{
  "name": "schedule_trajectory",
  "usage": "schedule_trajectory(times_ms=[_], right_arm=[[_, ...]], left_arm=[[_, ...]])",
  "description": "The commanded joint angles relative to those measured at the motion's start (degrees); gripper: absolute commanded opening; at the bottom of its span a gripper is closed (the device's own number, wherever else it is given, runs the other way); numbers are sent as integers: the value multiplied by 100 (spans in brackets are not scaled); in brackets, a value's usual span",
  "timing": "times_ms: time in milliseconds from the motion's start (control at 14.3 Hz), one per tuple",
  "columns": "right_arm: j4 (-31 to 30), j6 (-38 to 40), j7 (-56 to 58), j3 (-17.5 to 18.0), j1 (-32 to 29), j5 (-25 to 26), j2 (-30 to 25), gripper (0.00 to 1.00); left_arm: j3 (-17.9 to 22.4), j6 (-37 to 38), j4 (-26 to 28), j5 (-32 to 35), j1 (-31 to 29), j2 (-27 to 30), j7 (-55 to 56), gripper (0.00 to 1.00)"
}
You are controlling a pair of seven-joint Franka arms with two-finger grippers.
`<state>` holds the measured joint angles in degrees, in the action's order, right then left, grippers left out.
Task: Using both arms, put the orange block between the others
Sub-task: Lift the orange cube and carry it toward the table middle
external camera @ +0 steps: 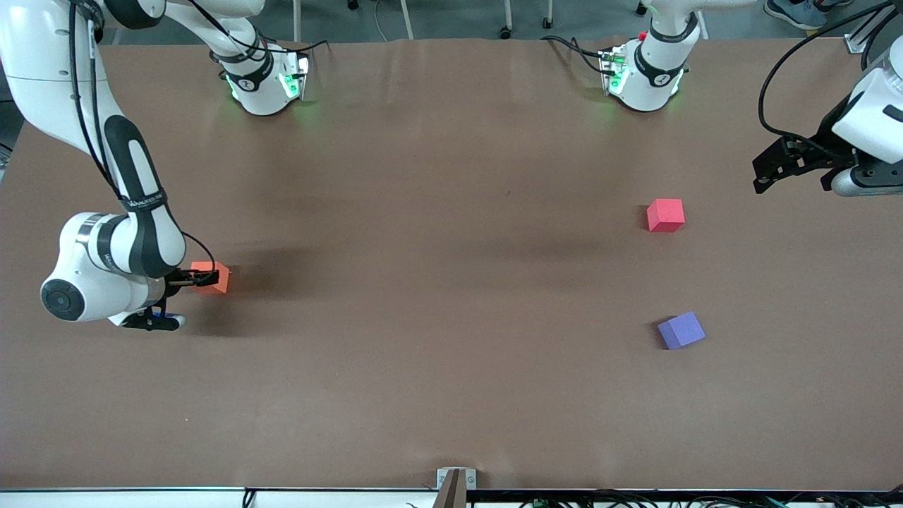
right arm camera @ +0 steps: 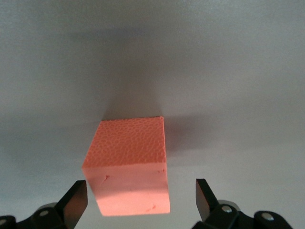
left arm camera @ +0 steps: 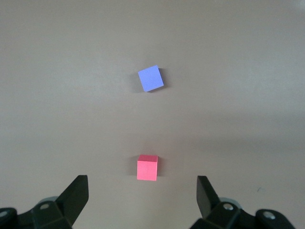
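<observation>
The orange block [external camera: 213, 277] [right arm camera: 128, 157] sits on the table toward the right arm's end. My right gripper [external camera: 189, 296] [right arm camera: 140, 183] is low over it and open, one finger on each side of the block, with gaps showing on both sides. The pinkish-red cube [external camera: 665, 215] [left arm camera: 147, 168] and the purple-blue cube [external camera: 681, 330] [left arm camera: 150, 78] lie apart toward the left arm's end, the purple-blue one nearer the front camera. My left gripper [external camera: 776, 169] [left arm camera: 142, 187] hangs open and empty in the air over that end of the table, beside the pinkish-red cube.
The brown table [external camera: 437, 282] carries only the three cubes. The arm bases [external camera: 264, 81] [external camera: 645, 77] stand at its edge farthest from the front camera. A small metal bracket [external camera: 456, 483] sits at the nearest edge.
</observation>
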<state>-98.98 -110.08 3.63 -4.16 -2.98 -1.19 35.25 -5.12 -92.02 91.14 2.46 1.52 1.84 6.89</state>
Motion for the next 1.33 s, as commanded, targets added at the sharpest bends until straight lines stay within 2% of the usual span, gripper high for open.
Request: schedule_trajectory(times_ms=[0, 70, 140, 210, 349, 489, 629, 839, 1118, 1258], right_arm=[[-33, -119, 42, 74, -71, -13, 105, 96], [-33, -127, 42, 74, -62, -13, 131, 86], [-25, -101, 24, 74, -45, -13, 132, 66], [-16, -75, -37, 74, -18, -21, 123, 52], [37, -31, -46, 82, -53, -65, 106, 43], [255, 187, -11, 100, 8, -74, 62, 39], [938, 766, -2, 204, 209, -74, 70, 39], [1819, 1339, 41, 346, 1051, -4, 79, 39], [2110, 1244, 558, 381, 2133, -48, 114, 39], [2155, 780, 918, 442, 2538, -83, 254, 40]], left_arm=[[-16, 79, -70, -79, -46, -8, 49, 100], [-16, 79, -70, -79, -46, -8, 49, 100], [-16, 79, -70, -79, -46, -8, 49, 100], [-16, 79, -70, -79, -46, -8, 49, 100], [-16, 79, -43, -79, -46, 0, 49, 100], [-16, 79, -43, -79, -46, 9, 49, 100], [-16, 79, -43, -79, -46, 9, 49, 100], [-16, 79, -43, -79, -46, 1, 49, 100], [-7, 79, -43, -79, -46, 9, 49, 100], [-7, 79, -43, -79, -46, 9, 49, 100]])
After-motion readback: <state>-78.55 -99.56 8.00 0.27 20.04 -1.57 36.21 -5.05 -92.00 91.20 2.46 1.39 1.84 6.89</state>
